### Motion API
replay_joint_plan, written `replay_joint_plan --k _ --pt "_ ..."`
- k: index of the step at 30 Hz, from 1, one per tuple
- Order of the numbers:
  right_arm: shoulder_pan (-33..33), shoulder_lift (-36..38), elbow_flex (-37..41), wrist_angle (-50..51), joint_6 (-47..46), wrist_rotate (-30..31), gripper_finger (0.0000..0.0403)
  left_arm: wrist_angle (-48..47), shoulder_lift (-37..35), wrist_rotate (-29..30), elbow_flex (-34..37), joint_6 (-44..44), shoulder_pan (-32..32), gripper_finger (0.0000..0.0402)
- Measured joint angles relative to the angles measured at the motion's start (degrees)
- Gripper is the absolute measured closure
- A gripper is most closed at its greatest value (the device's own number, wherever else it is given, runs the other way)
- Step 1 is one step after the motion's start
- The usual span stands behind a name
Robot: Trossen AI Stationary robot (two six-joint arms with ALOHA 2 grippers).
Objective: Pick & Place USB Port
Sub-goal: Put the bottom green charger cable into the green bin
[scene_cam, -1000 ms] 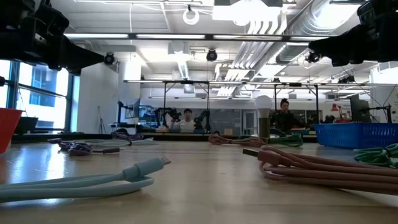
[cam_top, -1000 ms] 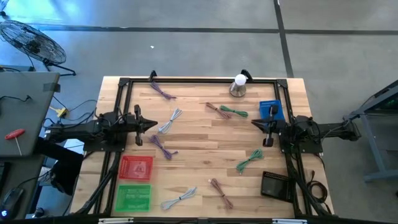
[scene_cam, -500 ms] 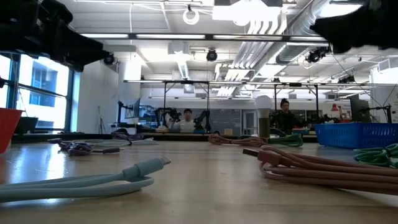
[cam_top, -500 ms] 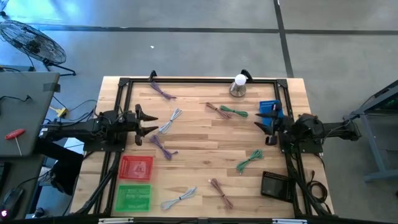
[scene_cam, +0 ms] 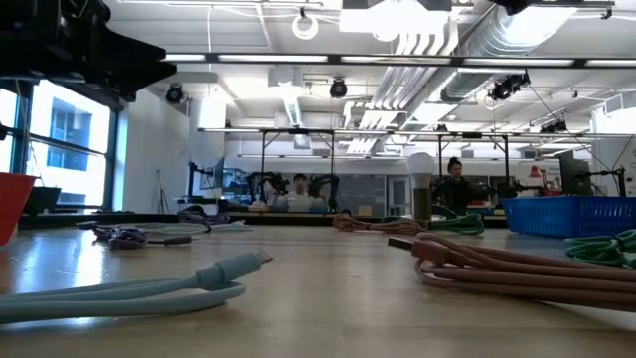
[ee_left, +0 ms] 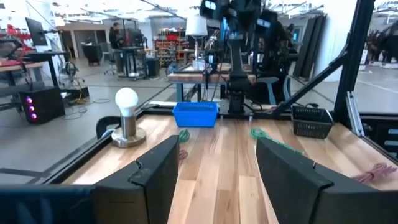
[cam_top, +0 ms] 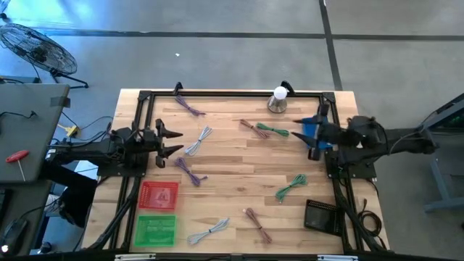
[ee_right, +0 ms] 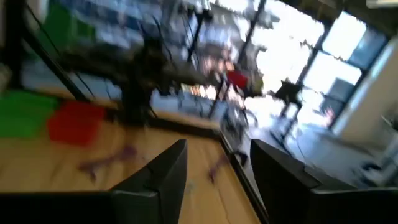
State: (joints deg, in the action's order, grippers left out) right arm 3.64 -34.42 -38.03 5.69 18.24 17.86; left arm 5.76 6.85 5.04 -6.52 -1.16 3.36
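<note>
So far nothing has been placed, as I read it: every cable lies loose on the bench [cam_top: 239,163] and neither arm carries one. My left gripper [cam_top: 172,142] hangs at about 9 o'clock of the bench centre, fingers [ee_left: 149,177] spread wide with only bare wood between them. My right gripper [cam_top: 313,138] sits at about 2 o'clock, over the blue basket [cam_top: 316,127], jaws parted and holding nothing. Scattered work: a light grey-blue cable [cam_top: 198,142] just beyond the left gripper, a purple cable [cam_top: 190,171] at 8 o'clock, a second purple one [cam_top: 188,106] at 11, a green cable [cam_top: 290,186] at 4, another green [cam_top: 272,130] beside a pink one [cam_top: 251,126] at 1, and a further grey-blue [cam_top: 209,231] and pink cable [cam_top: 257,224] toward 6. Three bins: red tray [cam_top: 159,194] and green tray [cam_top: 156,230] at 7, rigid and shallow, the blue basket of slotted plastic. Bench is pale butcher-block planks with a black tube frame. Cable jackets look soft, rubbery, loosely coiled; the low view shows a moulded plug on the grey-blue lead [scene_cam: 235,268]. I judge the whole pick-and-place remains ahead. A bulb on a metal base [cam_top: 278,101] stands at 12 o'clock; a dark meshed box [cam_top: 320,215] lies at 4.
</note>
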Motion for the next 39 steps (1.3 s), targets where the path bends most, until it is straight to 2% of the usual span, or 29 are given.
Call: replay_joint_plan --k 4,7,16,24,34,39 --pt "0.0 -9.0 -9.5 11.8 -4.3 5.5 0.0242 -2.2 0.0 0.0 -0.1 0.1 0.0 0.0195" --pt "0.0 -13.9 -15.3 19.2 -10.7 7.4 0.0248 -4.2 0.0 -0.1 -0.1 0.1 0.0 0.0195" --pt "1.8 -23.3 -27.6 45.7 -27.4 1.5 0.0262 -8.3 0.0 -0.1 -0.1 1.8 0.0 0.0195" --pt "6.3 -29.2 -24.8 50.2 -33.4 -6.8 0.0263 -9.0 0.0 -0.1 -0.1 1.9 0.0 0.0195" --pt "12.0 -37.8 -16.2 50.9 -40.7 -14.8 0.0263 -8.9 0.0 -0.1 -0.1 1.9 0.0 0.0195" --pt "14.8 -43.1 -13.9 49.4 -41.8 -15.6 0.0263 -8.9 0.0 -0.1 -0.1 1.9 0.0 0.0195"
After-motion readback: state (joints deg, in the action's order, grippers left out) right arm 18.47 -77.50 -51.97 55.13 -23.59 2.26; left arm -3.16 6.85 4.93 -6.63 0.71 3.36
